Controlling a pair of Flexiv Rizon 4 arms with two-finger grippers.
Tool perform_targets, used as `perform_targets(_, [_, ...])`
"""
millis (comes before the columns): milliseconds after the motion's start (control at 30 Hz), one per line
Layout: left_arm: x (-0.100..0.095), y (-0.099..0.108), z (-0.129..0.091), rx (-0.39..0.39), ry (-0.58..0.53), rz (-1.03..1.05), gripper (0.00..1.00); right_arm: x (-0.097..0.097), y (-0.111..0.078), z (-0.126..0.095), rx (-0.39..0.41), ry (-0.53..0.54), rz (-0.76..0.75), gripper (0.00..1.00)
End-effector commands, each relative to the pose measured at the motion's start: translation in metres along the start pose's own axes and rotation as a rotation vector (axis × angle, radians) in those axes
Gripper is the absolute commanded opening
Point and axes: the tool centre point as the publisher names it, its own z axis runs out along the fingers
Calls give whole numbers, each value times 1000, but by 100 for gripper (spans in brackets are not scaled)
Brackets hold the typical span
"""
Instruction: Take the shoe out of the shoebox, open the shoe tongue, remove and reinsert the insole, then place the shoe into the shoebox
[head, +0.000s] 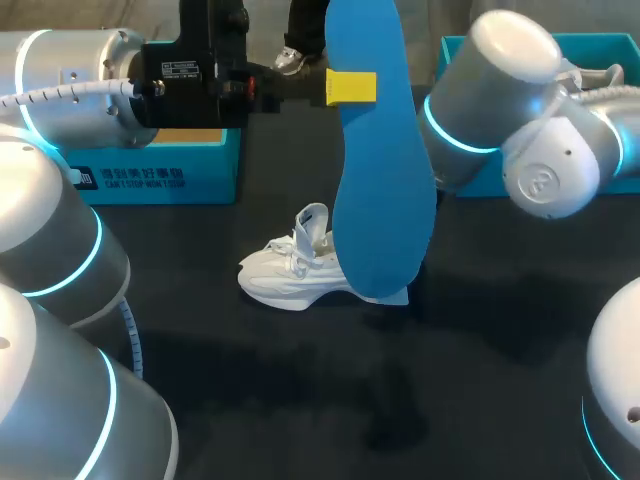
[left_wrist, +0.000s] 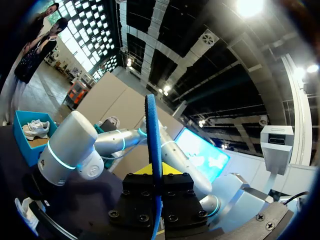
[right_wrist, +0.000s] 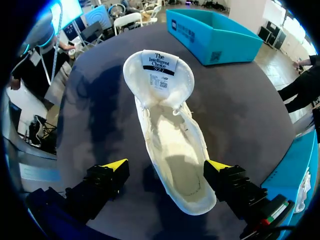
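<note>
The left gripper (head: 350, 88) holds the insole (head: 385, 170) upright in the air above the middle of the surface (head: 300, 400). Its yellow-tipped fingers pinch the thin, flat blue sheet from both faces toward its narrower part. In the left wrist view it shows edge-on as a slim blue strip. Below it the white shoe (head: 295, 265) sits on the matte black surface, with its soft rounded tongue (right_wrist: 159, 70) folded back and the pale hollow laid open. The right gripper (right_wrist: 166, 167) hangs over the shoe's heel end, fingers spread wide, one to either side. The teal, straight-walled shoebox (head: 190, 165) stands at the far left.
</note>
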Motion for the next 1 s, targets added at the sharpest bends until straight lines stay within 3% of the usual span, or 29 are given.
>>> perform_targets(33, [0,1,0,1,-1,0,0,0,4,-1,144,-4,1,100])
perform_targets(333, [0,1,0,1,-1,0,0,0,1,0,150,-14,-32,100])
perform_targets(600, [0,1,0,1,-1,0,0,-5,-7,-25,281,-46,-116,100])
perform_targets(800, [0,1,0,1,-1,0,0,-9,-6,-37,282,-64,-117,100])
perform_targets(1000, [0,1,0,1,-1,0,0,-13,-7,-33,277,-71,-121,100])
